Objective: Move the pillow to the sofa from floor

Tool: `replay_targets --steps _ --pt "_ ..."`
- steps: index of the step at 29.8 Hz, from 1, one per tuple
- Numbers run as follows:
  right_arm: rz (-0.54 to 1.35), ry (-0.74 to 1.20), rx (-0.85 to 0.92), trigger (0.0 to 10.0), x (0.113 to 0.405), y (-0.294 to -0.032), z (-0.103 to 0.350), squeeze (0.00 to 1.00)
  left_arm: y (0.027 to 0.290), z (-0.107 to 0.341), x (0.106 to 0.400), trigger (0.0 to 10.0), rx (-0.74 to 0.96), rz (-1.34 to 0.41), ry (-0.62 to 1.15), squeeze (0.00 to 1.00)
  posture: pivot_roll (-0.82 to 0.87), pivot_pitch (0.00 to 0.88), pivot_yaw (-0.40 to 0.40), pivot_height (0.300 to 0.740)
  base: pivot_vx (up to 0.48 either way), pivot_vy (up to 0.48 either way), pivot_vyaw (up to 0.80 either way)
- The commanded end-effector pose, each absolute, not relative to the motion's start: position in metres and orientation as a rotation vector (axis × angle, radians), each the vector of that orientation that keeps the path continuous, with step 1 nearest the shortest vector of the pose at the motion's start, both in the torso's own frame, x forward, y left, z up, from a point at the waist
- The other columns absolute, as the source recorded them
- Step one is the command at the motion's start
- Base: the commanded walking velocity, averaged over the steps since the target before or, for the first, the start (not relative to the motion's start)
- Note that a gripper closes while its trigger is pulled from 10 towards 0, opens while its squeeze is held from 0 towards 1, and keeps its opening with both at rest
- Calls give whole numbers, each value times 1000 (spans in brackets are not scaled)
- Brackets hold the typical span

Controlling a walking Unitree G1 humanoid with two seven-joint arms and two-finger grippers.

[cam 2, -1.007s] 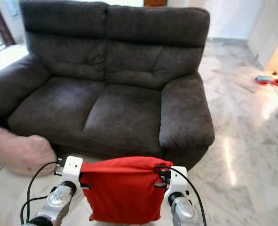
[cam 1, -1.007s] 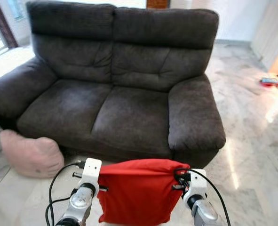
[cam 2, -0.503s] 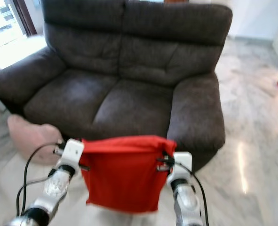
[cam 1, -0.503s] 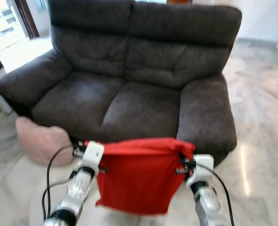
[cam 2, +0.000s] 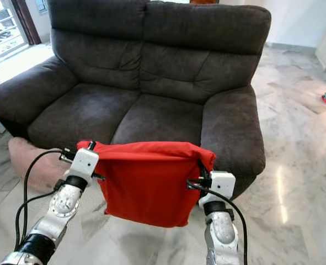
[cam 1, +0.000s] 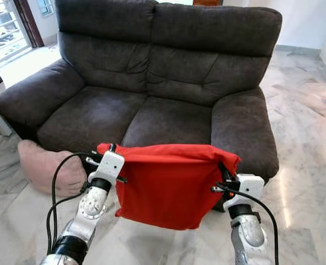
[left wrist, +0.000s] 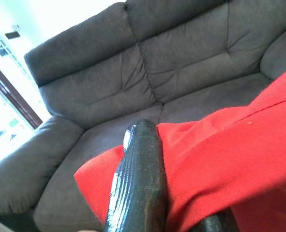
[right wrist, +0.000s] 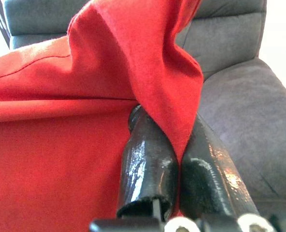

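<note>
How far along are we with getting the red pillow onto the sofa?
Done: the red fabric pillow is off the floor. In hand: the left gripper and right gripper each pinch a top corner, holding it before the dark grey fabric sofa. Left: carry it over the seat and release.
</note>
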State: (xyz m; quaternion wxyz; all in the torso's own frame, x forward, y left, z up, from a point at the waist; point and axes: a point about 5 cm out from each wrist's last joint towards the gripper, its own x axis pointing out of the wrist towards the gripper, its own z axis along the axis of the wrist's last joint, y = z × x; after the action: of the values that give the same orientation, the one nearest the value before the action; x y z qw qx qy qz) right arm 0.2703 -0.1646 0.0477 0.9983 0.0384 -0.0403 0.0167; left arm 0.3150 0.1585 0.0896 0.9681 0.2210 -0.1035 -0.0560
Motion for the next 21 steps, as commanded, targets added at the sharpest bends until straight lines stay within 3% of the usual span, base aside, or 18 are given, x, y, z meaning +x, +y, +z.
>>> replay_targets --steps 1,6,21 --pt "-61 -153 62 10000 274 -186 65 0 181 110 320 10000 433 11 -281 0 16 0 -33 740 0 0 0" --pt "-56 -175 45 10000 276 -187 72 0 180 115 320 10000 426 22 -299 0 10 0 -33 740 0 0 0" --pt "-29 -266 33 10000 269 -176 110 0 172 160 314 10000 485 63 -472 0 0 0 -30 740 262 0 0"
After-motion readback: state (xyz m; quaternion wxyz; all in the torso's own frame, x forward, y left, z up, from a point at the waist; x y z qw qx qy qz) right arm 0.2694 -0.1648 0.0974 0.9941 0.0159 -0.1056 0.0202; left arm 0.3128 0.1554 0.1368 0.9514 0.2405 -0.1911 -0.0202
